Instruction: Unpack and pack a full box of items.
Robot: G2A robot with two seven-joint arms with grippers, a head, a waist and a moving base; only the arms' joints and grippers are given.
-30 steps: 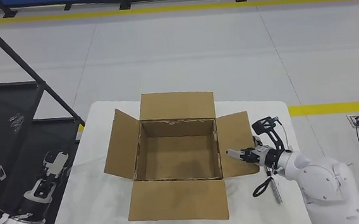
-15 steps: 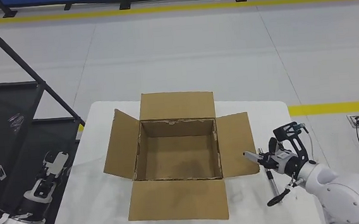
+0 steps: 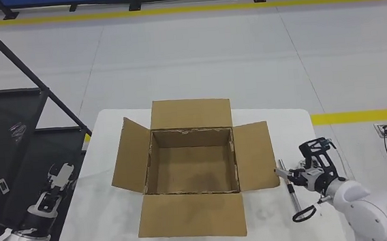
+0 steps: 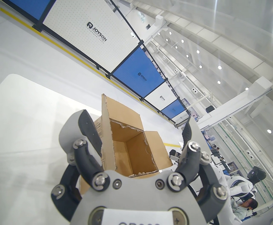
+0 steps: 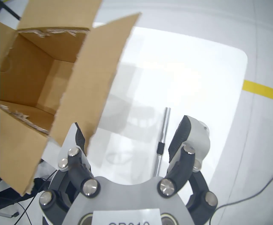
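An open cardboard box [image 3: 192, 168] stands in the middle of the white table [image 3: 286, 123], all four flaps folded out and nothing inside it. My right gripper [image 3: 285, 175] is open just off the box's right flap [image 5: 91, 85], low over the table. In the right wrist view the right gripper [image 5: 130, 136] is empty, and a thin metal rod [image 5: 163, 125] lies on the table beside one finger. My left gripper [image 3: 58, 175] is beyond the table's left edge. The left gripper [image 4: 138, 130] is open and empty, facing the box [image 4: 132, 147].
The metal rod [image 3: 292, 196] lies near the table's right front corner. A black frame with dark netting [image 3: 16, 127] stands left of the table. Bare table surface runs along the box's left side and behind its right flap.
My right gripper has drawn back from the box's right flap toward the table's right front corner. The left arm and the box have not moved.
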